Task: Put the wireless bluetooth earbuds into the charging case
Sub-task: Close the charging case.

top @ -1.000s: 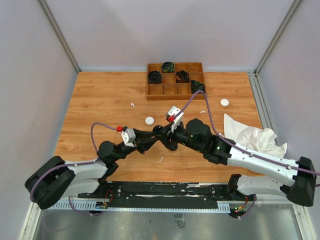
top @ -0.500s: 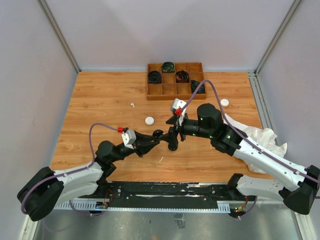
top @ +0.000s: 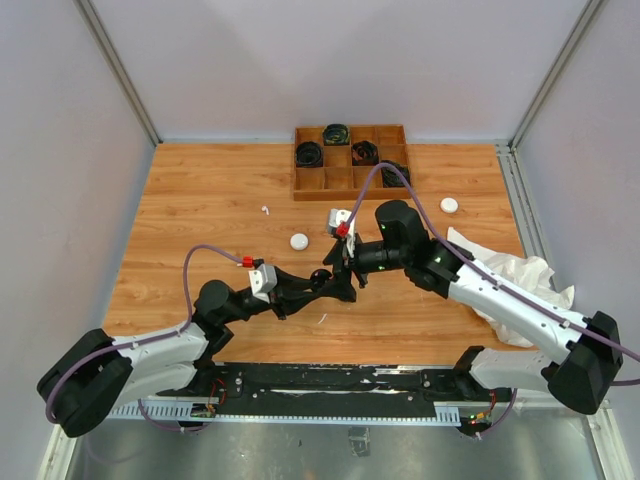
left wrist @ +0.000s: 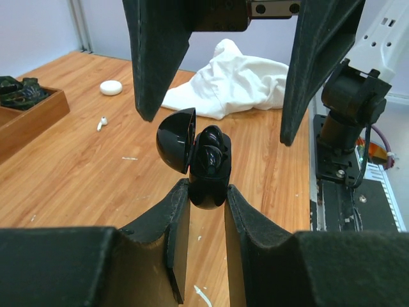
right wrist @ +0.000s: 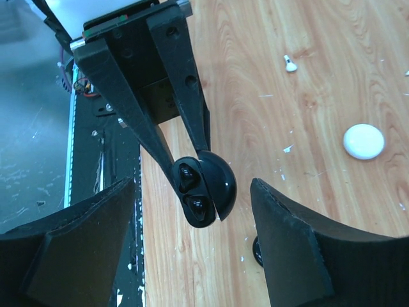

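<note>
Left wrist view: left gripper (left wrist: 206,188) clamps open black charging case (left wrist: 208,167) mid-frame; right gripper (left wrist: 217,131) straddles it, jaws wide.

There are two white round cases (top: 300,241), one open black charging case (left wrist: 208,169), another black round case, one loose white earbud (top: 265,210), four coiled black cables (top: 310,153), one wooden tray (top: 340,195) and one white cloth (top: 505,275).

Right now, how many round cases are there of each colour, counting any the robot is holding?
white round plastic puck cases, lying on the wooden table: 2
black round plastic cases, one with lid open, held in the left pincer, one lying on the table: 2
Total: 4
</note>
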{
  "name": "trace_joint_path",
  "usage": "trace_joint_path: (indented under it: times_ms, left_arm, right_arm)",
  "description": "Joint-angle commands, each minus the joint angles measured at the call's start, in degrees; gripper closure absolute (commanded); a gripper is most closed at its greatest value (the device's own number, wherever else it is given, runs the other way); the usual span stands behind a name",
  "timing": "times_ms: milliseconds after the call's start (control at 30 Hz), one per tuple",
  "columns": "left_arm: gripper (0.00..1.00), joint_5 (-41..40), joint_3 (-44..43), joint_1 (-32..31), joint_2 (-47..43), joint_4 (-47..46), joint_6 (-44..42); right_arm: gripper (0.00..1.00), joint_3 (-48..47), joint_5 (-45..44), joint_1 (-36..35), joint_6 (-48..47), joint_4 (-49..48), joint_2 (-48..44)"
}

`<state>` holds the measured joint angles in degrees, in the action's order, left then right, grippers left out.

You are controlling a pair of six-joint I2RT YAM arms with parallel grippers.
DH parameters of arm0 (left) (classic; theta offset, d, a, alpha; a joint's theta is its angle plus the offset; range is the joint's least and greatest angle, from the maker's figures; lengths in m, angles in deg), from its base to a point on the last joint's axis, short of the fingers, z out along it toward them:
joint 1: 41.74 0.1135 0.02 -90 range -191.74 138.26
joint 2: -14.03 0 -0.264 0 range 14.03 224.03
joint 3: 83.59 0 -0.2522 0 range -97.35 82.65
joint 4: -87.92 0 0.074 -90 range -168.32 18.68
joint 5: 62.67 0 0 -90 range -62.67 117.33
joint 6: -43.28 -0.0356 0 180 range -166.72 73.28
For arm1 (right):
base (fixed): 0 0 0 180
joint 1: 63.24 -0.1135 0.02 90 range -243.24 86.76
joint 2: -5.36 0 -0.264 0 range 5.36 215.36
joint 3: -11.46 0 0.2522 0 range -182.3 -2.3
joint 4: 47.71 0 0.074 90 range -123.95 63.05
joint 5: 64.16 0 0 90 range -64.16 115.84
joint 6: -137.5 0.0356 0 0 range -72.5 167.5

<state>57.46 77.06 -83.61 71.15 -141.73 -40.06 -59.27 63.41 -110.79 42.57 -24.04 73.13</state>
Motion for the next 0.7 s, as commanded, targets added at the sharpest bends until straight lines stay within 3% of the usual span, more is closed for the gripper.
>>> trace_joint_path:
  times_ms: [0,167,367,567,667]
  left_arm:
    - [1.00,1.2,-2.0,-0.2,0.8,-3.1,-0.2]
    - [1.00,0.2,-1.6,-0.2,0.5,-3.6,0.9]
    - [1.00,-3.7,-2.3,-0.2,0.1,2.5,2.5]
    - [1.00,-4.3,-2.9,-0.2,-1.1,7.4,6.9]
    - [1.00,-6.2,-3.1,-0.2,-2.3,11.3,9.9]
  right_arm:
    - [0.26,-2.9,4.7,0.7,-3.0,3.2,1.8]
    - [0.29,-3.3,7.5,0.7,-4.4,5.3,2.9]
    - [0.31,-2.6,10.5,0.8,-5.6,6.0,1.1]
    - [0.30,-1.3,8.8,0.7,-6.3,6.6,-1.3]
    - [0.30,-0.7,1.6,0.8,-4.9,6.6,-2.3]
